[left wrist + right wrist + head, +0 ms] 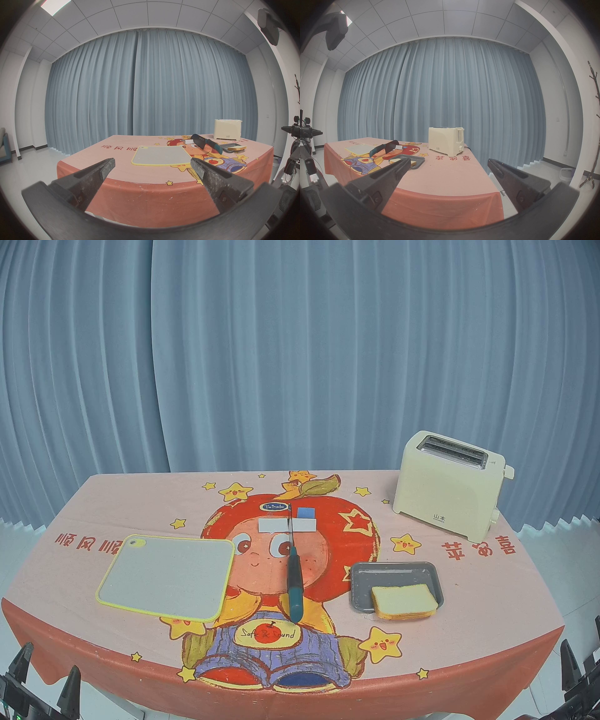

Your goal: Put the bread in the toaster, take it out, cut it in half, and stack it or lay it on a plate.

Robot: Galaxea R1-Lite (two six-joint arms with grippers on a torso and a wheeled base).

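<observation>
The bread [404,601] is lying on the grey tray [394,570] just in front of the toaster [447,484], with the knife [294,580] and cutting board [167,576] sitting farther off toward the robot's left. The left gripper [152,164] and right gripper [448,162] are hanging well short of the toaster, fingers spread apart, holding nothing. To my eye, a hard pinch is risking a crushed slice, and a skewed carry is risking a jam at the toaster's slot.
</observation>
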